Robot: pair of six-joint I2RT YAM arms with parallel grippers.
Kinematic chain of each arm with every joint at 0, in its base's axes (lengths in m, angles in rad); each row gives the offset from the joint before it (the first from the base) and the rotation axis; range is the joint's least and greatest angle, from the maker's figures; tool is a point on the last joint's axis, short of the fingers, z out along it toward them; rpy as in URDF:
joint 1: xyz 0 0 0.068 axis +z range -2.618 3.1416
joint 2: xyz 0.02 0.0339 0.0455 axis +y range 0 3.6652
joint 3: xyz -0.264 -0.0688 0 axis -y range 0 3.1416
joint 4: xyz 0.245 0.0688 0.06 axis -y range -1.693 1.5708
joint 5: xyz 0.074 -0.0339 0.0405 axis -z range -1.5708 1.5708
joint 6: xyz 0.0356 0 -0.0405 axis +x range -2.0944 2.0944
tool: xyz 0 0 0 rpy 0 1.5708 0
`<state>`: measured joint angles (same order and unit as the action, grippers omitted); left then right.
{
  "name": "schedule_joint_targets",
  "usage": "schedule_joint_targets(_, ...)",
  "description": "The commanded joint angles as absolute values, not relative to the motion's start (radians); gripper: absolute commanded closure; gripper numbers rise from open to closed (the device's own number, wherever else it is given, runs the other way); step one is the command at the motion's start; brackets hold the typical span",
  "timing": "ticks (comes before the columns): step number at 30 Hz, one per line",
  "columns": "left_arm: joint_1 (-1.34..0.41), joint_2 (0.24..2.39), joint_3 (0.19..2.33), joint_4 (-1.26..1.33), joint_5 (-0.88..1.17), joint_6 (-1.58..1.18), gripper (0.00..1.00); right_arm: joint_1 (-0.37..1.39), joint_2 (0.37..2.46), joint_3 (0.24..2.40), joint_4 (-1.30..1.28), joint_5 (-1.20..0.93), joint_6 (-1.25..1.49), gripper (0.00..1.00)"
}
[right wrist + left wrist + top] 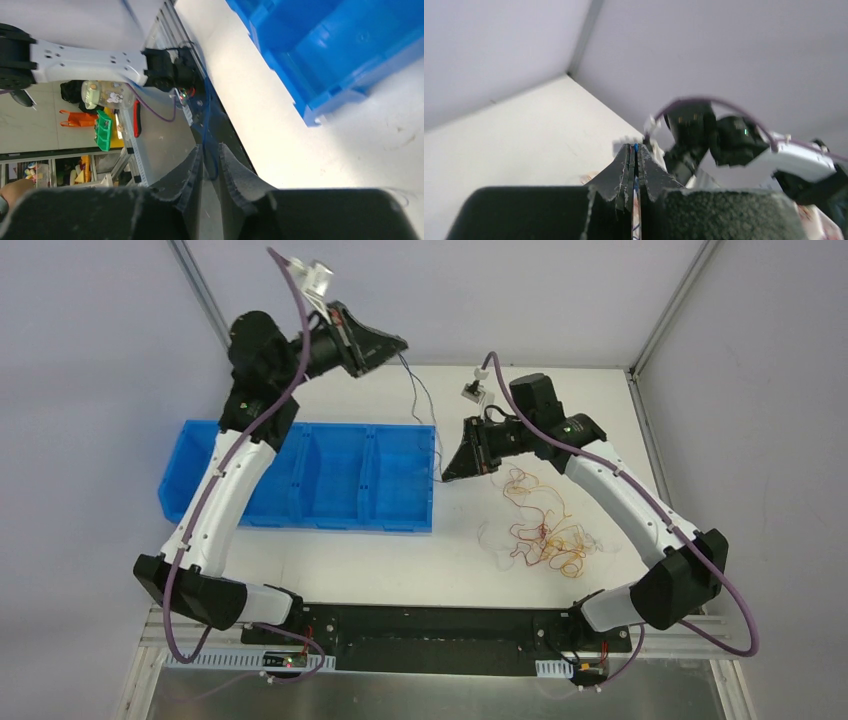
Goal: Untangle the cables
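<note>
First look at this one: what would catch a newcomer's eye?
A thin blue cable is pinched in the fingers of the raised left gripper and drops toward the right gripper at mid-table. A loose tangle of orange, red and white cables lies right of that. A blue bin sits to its left.

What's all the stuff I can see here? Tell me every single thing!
cable tangle: one heap; orange, red, yellow and white; on the table in front of the right arm.
blue cable: one; thin; strung between both grippers.
bin: one; blue; four compartments; left part of the table.
table: one; white.
left gripper: black; raised; shut on the blue cable.
right gripper: black; well above the table, right of the bin; blue cable between its fingers.
</note>
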<state>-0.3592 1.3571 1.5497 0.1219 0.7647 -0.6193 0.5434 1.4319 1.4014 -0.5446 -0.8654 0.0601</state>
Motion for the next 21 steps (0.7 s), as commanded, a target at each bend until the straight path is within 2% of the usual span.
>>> schedule_joint_targets(1,-0.25,1.344,1.701,0.134,0.724,-0.639,1.0,0.529,1.38,1.343,-0.632,-0.876,-0.061,0.79)
schedule_joint_targets(6,-0.093,1.323,1.761,-0.037,0.682,-0.568,1.0,0.493,1.363,1.336,-0.695,-0.852,-0.13,0.79)
schedule_joint_targets(8,-0.014,1.315,1.794,-0.133,0.657,-0.523,1.0,0.462,1.357,1.336,-0.725,-0.845,-0.154,0.75)
schedule_joint_targets(10,0.069,1.307,1.828,-0.246,0.614,-0.438,1.0,0.425,1.348,1.337,-0.748,-0.839,-0.173,0.7)
schedule_joint_targets(14,0.205,1.291,1.839,-0.421,0.501,-0.267,1.0,0.356,1.338,1.36,-0.81,-0.821,-0.226,0.52)
schedule_joint_targets(21,0.45,1.328,1.754,-0.566,0.368,-0.048,1.0,0.312,1.322,1.412,-0.893,-0.819,-0.227,0.27)
